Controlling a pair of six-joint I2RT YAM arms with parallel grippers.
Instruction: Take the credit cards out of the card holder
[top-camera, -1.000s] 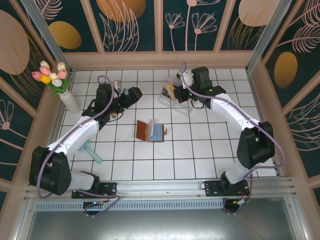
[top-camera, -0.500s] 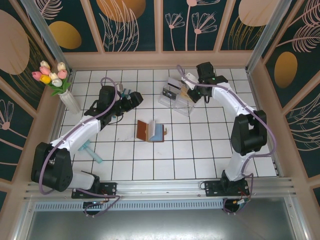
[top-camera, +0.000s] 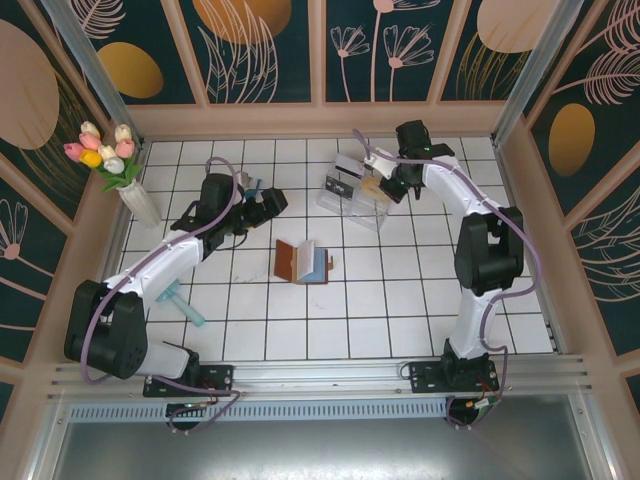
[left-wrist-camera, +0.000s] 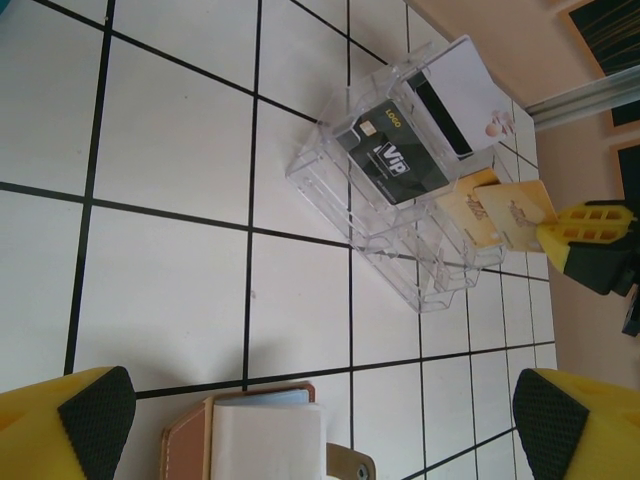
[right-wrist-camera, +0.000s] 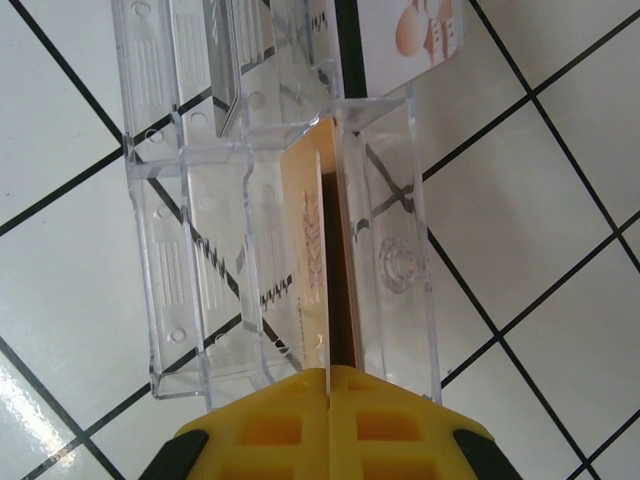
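White arms (top-camera: 160, 262) (purple cables (top-camera: 220, 176)); yellow fingers (left-wrist-camera: 575, 430)

I saw the card holder (top-camera: 301, 262) lying open on the surface (top-camera: 400, 300); the dark card (left-wrist-camera: 395, 160) and yellowish card (right-wrist-camera: 303, 250) stood in the clear box (left-wrist-camera: 420, 285).

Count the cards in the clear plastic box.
4 in the clear plastic box: a black VIP card in the middle, a white card at the far end, two tan cards opposite, one pinched by the right gripper. More may be hidden.
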